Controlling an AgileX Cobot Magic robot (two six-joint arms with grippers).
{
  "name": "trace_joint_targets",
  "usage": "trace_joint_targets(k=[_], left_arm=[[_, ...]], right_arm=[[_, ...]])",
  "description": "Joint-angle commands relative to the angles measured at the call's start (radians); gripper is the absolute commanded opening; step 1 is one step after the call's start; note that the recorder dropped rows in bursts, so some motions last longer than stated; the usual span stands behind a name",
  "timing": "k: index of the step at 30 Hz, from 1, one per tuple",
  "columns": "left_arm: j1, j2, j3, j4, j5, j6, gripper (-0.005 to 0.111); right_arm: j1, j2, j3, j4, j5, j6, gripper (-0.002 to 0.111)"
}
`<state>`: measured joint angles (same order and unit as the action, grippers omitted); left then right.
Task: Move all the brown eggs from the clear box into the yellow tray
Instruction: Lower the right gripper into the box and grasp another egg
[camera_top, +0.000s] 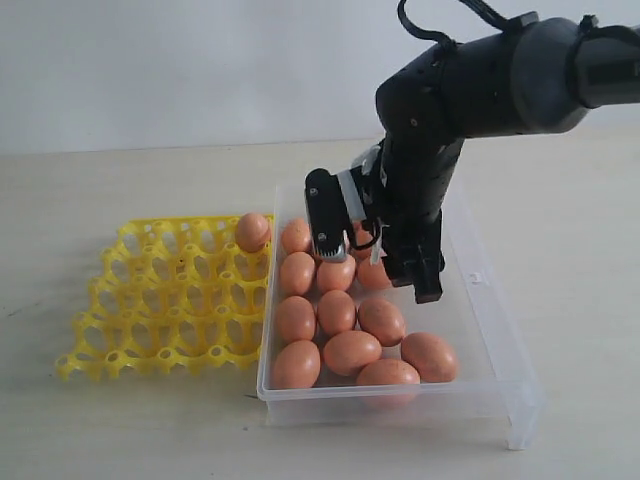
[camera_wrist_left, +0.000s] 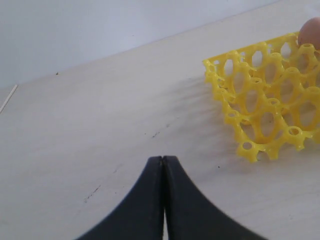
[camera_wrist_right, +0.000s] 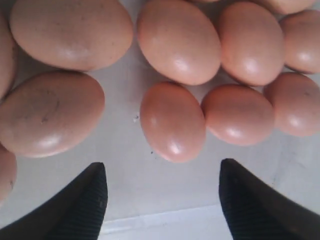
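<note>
Brown eggs (camera_top: 337, 312): about a dozen are seen loose in the clear box (camera_top: 470, 395), many touching. One egg (camera_top: 252, 231) is seated in the yellow tray (camera_top: 165, 300), in the far corner cup next to the box. Tray is set just beside the box on the tabletop (camera_top: 120, 420).

Right gripper (camera_top: 375, 265) is held over the far half of the box, jaws spread wide, nothing pinched. In the right wrist view one target egg (camera_wrist_right: 172, 121) is lined up between the jaws; a neighbour (camera_wrist_right: 238, 114) is touching it on one side, bare floor on the other.

Judged step: pick of that egg. Descent is best made straight down, one finger into the bare gap, the other eased into the seam so the neighbour isn't knocked. Grip is best taken across the short axis at mid-height, closed slowly and lightly; the smooth shell is likely to slip or crack. The box wall should be cleared before traversing.

Left gripper (camera_wrist_left: 163, 165) is pressed together, empty, over the tabletop near the tray's edge.
</note>
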<state>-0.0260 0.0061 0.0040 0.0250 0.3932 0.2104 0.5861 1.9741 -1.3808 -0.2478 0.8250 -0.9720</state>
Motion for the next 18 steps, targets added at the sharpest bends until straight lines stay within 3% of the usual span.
trace_joint_targets(k=[1,18], left_arm=[[-0.006,-0.006,-0.004,0.000,-0.005,-0.005,0.000],[-0.006,-0.006,-0.004,0.000,-0.005,-0.006,0.000]], right_arm=[[-0.005,0.030,0.000,0.035,-0.036,-0.033,0.059],[-0.007,0.134,0.000,-0.012,-0.149,-0.041,0.056]])
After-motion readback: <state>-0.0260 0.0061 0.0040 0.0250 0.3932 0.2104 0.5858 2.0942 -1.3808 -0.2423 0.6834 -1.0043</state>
